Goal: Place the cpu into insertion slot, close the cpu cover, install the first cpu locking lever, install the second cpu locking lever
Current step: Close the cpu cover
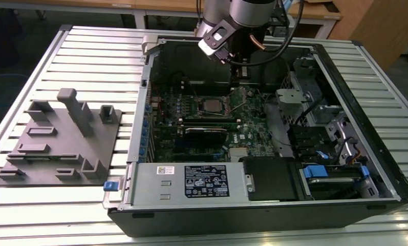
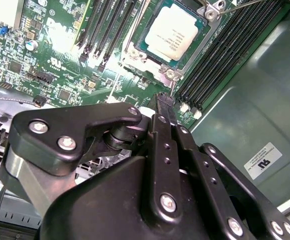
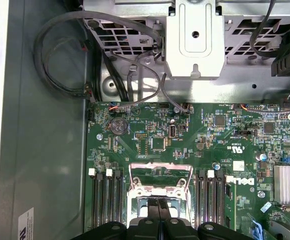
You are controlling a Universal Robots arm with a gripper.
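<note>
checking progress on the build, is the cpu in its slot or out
In. In the second wrist view the cpu lies flat inside the insertion slot, its silver top showing.

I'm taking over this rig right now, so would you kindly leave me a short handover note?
The end effector is shut with nothing in it, hovering beside the socket.
The cpu sits in the socket, its green edge exposed.
The cpu cover looks raised, not down over the cpu.
Done: cpu placed.
Left: closing the cover and both levers; one locking lever appears unlatched.
</note>
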